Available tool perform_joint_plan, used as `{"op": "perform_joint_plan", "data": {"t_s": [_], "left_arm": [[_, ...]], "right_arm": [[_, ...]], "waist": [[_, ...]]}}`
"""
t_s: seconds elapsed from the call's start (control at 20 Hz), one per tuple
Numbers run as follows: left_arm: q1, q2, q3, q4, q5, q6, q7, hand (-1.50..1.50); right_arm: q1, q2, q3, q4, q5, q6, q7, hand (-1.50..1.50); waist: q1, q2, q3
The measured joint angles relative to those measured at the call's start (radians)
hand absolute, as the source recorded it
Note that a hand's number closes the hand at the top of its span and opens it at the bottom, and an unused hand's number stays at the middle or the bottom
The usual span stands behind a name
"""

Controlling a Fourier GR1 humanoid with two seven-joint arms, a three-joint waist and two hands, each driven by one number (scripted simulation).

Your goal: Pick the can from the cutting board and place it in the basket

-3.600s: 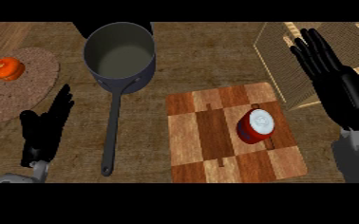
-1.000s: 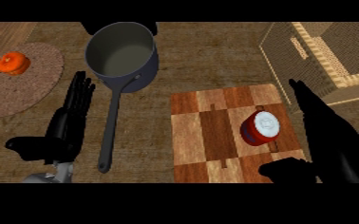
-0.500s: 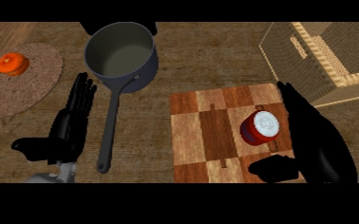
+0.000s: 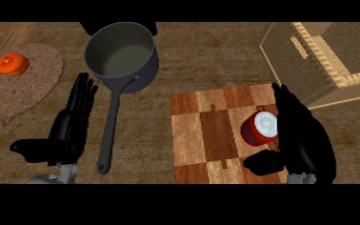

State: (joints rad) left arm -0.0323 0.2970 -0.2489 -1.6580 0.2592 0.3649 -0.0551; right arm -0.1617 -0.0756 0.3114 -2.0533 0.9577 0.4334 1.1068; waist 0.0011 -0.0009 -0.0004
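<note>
We see the right robot hand [image 4: 304, 138] lying over the right edge of the cutting board [image 4: 211, 133], palm turned toward the can [image 4: 260, 127], its fingers stretched long and nearly straight up along the can's right side while the thumb juts out to the left below the can. Nothing is wrapped round the can: the hand is spread, just beside it, and we cannot tell whether the fingers actually touch its wall.

The can stands on the right part of the board, a short red cylinder with a pale round lid (a small tab shows at its upper rim). The board is a checkered slab of light and dark wooden blocks with visible grain.

The left robot hand [image 4: 67, 124] rests at the lower left, fingers straight and pointing up the view, thumb out to the left, holding nothing, just left of the handle of a saucepan [image 4: 121, 57]. The saucepan is dark grey metal, round and deep, with a long thin handle running down toward us.

At the upper right sits the basket [image 4: 316, 52], a woven box in tan with a lighter rim and a slot handle, well apart from the can. At the left lies a round brownish mat [image 4: 32, 83] of rough texture, with a small orange object [image 4: 13, 64] on it. The tabletop [image 4: 204, 57] is brown, streaked wood.
</note>
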Motion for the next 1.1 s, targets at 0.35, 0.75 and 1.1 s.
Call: {"op": "perform_joint_plan", "data": {"t_s": [0.35,0.75,1.1], "left_arm": [[-0.004,-0.015,0.024,0.006,-0.017,-0.020,0.006,0.00],[0.006,-0.036,0.038,-0.017,-0.043,-0.034,0.023,0.00],[0.014,-0.059,0.065,-0.006,-0.061,-0.064,0.023,0.00]], "right_arm": [[-0.004,0.042,-0.058,0.058,0.048,0.008,-0.056,-1.50],[0.039,0.062,-0.070,0.101,0.067,-0.006,-0.080,-1.50],[0.052,0.069,-0.075,0.149,0.064,-0.035,-0.094,-1.50]], "waist": [[0.000,0.001,0.000],[0.000,0.000,0.000],[0.000,0.001,0.000]]}}
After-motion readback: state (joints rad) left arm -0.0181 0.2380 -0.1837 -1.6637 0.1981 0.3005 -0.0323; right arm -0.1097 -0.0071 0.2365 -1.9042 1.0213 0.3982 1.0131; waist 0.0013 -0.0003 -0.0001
